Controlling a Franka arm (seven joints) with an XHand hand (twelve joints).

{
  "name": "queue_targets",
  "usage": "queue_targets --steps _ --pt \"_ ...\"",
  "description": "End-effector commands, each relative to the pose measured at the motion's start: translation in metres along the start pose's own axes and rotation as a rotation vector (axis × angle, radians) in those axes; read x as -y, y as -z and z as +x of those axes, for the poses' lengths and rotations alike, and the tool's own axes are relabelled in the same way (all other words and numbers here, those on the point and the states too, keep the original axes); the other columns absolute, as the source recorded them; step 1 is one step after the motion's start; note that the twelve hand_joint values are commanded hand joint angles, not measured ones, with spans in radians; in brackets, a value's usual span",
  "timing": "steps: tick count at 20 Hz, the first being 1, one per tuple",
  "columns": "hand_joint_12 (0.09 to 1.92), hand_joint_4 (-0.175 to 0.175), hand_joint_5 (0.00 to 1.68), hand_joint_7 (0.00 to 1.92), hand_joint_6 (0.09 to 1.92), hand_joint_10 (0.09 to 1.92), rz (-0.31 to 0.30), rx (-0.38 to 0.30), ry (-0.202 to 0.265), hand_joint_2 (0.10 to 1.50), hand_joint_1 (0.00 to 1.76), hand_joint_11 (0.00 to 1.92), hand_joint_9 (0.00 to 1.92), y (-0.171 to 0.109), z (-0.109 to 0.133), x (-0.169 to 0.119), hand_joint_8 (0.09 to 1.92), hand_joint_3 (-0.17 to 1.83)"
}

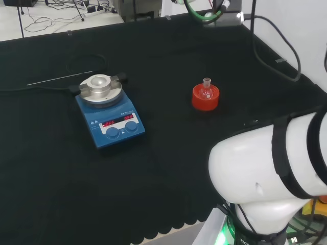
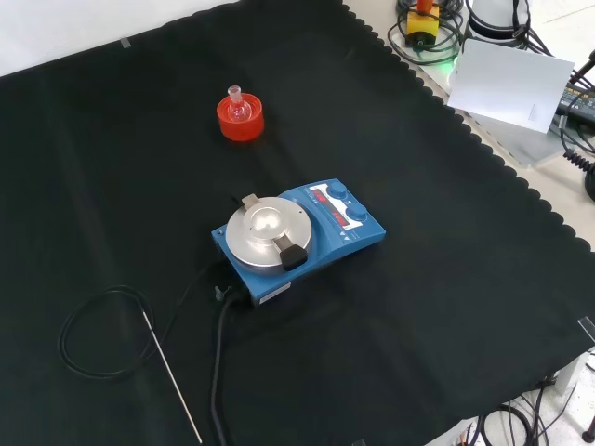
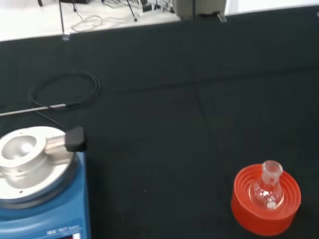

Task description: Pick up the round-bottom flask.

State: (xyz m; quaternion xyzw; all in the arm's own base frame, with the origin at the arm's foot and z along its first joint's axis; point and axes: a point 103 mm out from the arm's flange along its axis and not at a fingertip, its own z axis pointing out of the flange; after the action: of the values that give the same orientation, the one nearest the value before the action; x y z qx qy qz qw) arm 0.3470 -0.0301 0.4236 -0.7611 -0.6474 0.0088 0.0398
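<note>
You are looking at the very start of the pick: the small clear glass round-bottom flask (image 1: pixel 206 90) is sitting upright in its red ribbed ring stand (image 1: pixel 205 99) on the black-cloth counter (image 1: pixel 168 61), and nothing is touching it. In the head view the stand is lying to the right of the blue magnetic stirrer with the round silver top plate (image 1: pixel 109 109), well apart from it; in the front view the flask (image 2: pixel 237 105) is standing farther off than the stirrer (image 2: pixel 296 236), toward the upper left. The wrist view is looking down on the flask (image 3: pixel 267 186) from some way off, so you are judging the arm to be in the approach stage.

I cannot tell how the hand is set, whether spread or curled.

By my reading, the next move is calling for the hand to be brought over the stand and lowered around the short neck or the bulb, then lifted straight up so the flask clears the ring without dragging it.

Counting what is lying here: one flask, one red stand, one stirrer, and one thin metal probe rod (image 2: pixel 172 376) on a coiled black cable (image 2: pixel 88 339) beside the stirrer.
</note>
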Motion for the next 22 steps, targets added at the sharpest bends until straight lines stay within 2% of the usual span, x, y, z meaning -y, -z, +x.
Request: queue_targets --steps 1,5,10,14,18,22 --pt "1.40 -0.020 0.42 0.13 0.16 0.69 0.037 -0.043 -0.052 1.28 0.22 0.00 0.23 -0.066 -0.036 -0.057 0.62 0.27" --pt "1.41 -0.025 0.45 0.17 0.17 0.70 0.027 -0.086 -0.076 1.23 0.33 0.01 0.27 -0.101 -0.053 -0.083 0.63 0.25" --pt "1.41 -0.040 0.53 0.23 0.20 0.72 0.037 -0.121 -0.139 1.15 0.51 0.09 0.37 -0.144 -0.077 -0.101 0.67 0.23" --pt "1.40 -0.047 0.54 0.25 0.21 0.71 0.034 -0.160 -0.180 1.07 0.60 0.12 0.41 -0.170 -0.095 -0.101 0.69 0.27" --pt "1.40 -0.058 0.58 0.27 0.24 0.71 0.048 -0.162 -0.199 0.94 0.68 0.15 0.44 -0.187 -0.104 -0.097 0.71 0.42" --pt "1.40 -0.060 0.58 0.28 0.25 0.71 0.071 -0.178 -0.212 0.87 0.72 0.15 0.44 -0.203 -0.111 -0.095 0.71 0.50"
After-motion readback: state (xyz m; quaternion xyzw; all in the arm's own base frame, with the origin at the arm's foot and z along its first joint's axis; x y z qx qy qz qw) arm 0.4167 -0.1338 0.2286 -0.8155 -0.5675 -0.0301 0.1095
